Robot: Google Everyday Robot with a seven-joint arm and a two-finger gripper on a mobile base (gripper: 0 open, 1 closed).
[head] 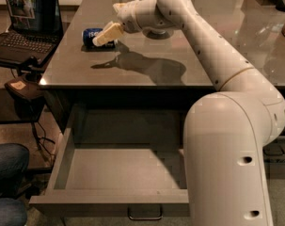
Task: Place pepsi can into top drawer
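The pepsi can lies on its side on the grey counter, toward its far left. My gripper reaches down at a slant from the right and hovers open above the can's right end, covering part of it. The top drawer is pulled wide open below the counter's front edge. Its grey inside holds nothing, and its small metal loop handle shows at the bottom. My white arm fills the right side and hides the drawer's right part.
An open laptop sits on a black side stand left of the counter, with cables under it. A person's knees in jeans are at the bottom left, close to the drawer's left corner. A pale bowl is mostly hidden behind my wrist.
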